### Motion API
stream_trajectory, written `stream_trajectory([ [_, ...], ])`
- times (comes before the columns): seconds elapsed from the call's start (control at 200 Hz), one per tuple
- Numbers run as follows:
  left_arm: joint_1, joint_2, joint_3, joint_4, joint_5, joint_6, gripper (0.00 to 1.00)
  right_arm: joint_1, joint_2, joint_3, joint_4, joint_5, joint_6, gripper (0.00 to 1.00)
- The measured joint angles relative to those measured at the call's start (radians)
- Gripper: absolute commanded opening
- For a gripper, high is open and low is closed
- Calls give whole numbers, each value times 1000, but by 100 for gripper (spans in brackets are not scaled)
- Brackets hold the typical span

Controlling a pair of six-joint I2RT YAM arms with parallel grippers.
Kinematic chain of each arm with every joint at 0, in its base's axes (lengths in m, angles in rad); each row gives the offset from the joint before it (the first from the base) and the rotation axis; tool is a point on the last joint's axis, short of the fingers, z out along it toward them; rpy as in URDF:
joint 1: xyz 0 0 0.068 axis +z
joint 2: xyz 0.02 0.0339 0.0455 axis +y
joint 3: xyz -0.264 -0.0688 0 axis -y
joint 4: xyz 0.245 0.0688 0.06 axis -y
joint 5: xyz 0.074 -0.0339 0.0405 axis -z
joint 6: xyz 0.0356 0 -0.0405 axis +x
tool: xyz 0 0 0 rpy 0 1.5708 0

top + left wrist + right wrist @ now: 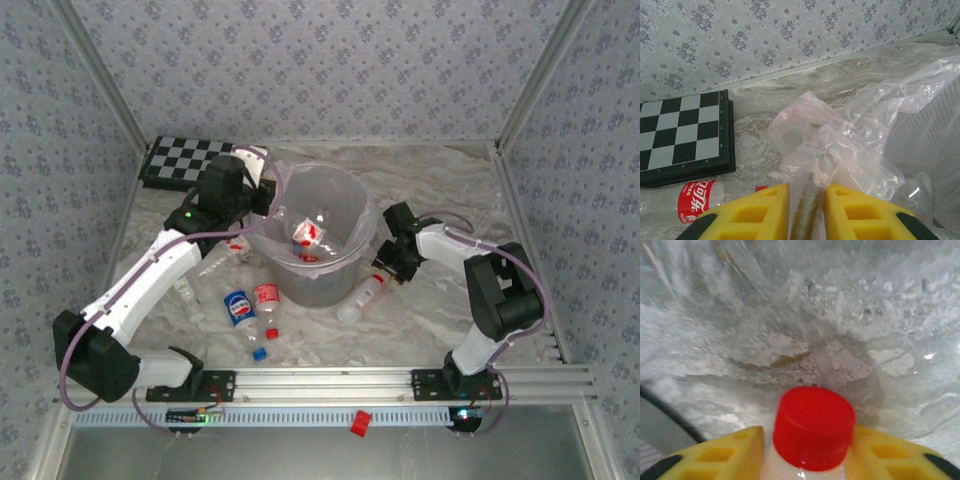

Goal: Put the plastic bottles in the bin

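The grey bin [345,275], lined with a clear bag [840,140], stands mid-table and holds a few plastic bottles [307,238]. My left gripper [262,195] is shut on the bin's left rim and bag, and the rim strip runs between the yellow fingers [760,210]. To the right of the bin a red-capped bottle [362,297] lies on the table. My right gripper [392,262] is closing on its neck, with the red cap [813,427] sticking out between the fingers [730,455]. More bottles [240,308] [267,300] [186,292] lie left of the bin.
A black-and-white chequered board [185,160] lies at the back left, with a red-labelled bottle [697,200] in front of it. A flat red piece [360,422] sits on the front rail. Patterned walls close in the table on three sides.
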Motion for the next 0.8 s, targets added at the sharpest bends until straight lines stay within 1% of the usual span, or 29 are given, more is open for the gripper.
stream_trajectory([
  [0.045, 0, 0, 0, 0, 0, 0, 24, -15, -29, -10, 4, 0, -13, 25],
  [0.075, 0, 0, 0, 0, 0, 0, 24, -26, -50, -15, 4, 0, -14, 21],
  [0.29, 0, 0, 0, 0, 0, 0, 24, -130, -211, -19, -37, 13, -69, 17],
  [0.295, 0, 0, 0, 0, -1, 0, 24, -132, -214, -18, -39, 14, -71, 16],
  [0.31, 0, 0, 0, 0, 0, 0, 24, -139, -224, -16, -48, 20, -76, 12],
  [0.36, 0, 0, 0, 0, 0, 0, 24, -163, -268, 0, -90, 46, -95, 10],
  [0.38, 0, 0, 0, 0, 0, 0, 24, -169, -283, 8, -103, 56, -103, 6],
  [0.46, 0, 0, 0, 0, 0, 0, 24, -193, -363, 72, -175, 127, -150, 6],
  [0.51, 0, 0, 0, 0, 0, 0, 24, -200, -408, 131, -203, 175, -185, 2],
  [0.545, 0, 0, 0, 0, 0, 0, 24, -201, -441, 181, -209, 203, -223, 2],
  [0.58, 0, 0, 0, 0, 0, -1, 24, -198, -473, 230, -203, 224, -261, 0],
  [0.64, 0, 0, 0, 0, 0, -3, 24, -186, -531, 300, -164, 243, -325, 0],
  [0.73, 0, 0, 0, 0, 0, -3, 24, -163, -609, 378, -72, 235, -403, 0],
  [0.8, 0, 0, 0, 0, 0, -3, 24, -146, -640, 431, 14, 205, -446, 0],
])
